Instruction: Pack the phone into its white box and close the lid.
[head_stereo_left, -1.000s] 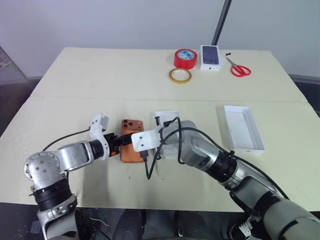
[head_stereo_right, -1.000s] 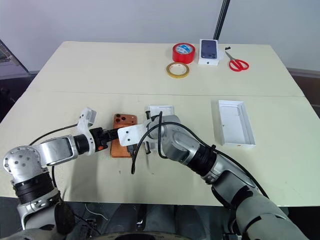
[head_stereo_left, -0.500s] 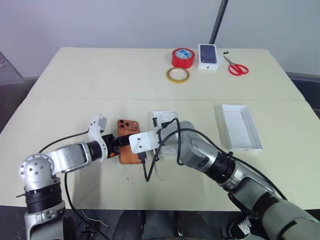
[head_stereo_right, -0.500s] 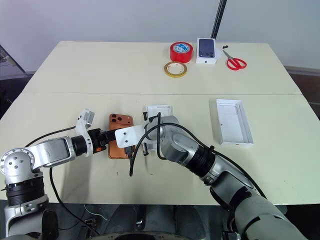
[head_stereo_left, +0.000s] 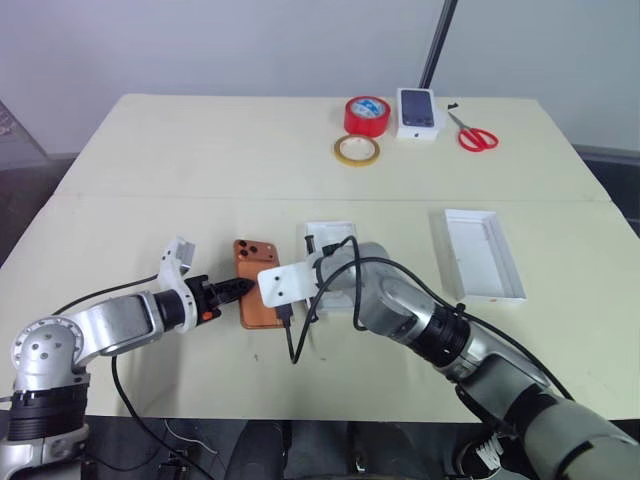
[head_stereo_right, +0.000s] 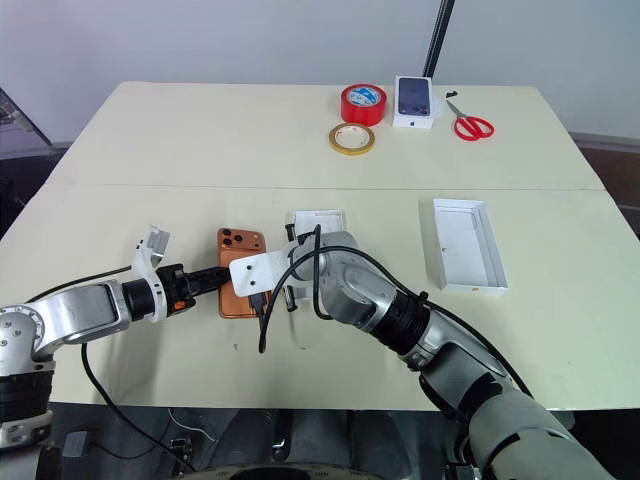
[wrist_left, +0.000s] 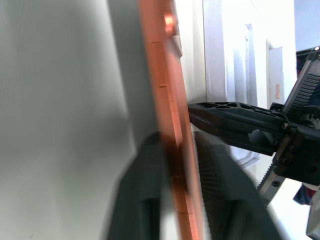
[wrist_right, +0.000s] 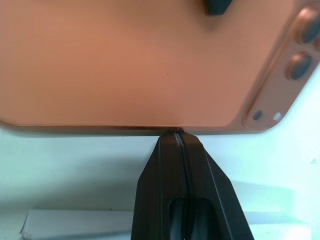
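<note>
On the desk (head_stereo_right: 200, 130), in its front half, lies the phone (head_stereo_right: 241, 268), back side up. The left gripper (head_stereo_right: 222, 278) has its fingers (wrist_left: 150, 200) closed on the phone's left edge, one each side. The right gripper (wrist_right: 176, 142) has its fingers pressed fully together, holding nothing, their tips touching the phone's right edge. A white bracket hides part of the phone. The white box (head_stereo_right: 463, 244) lies open, well apart to the right.

No text, label or number is legible on anything here.
</note>
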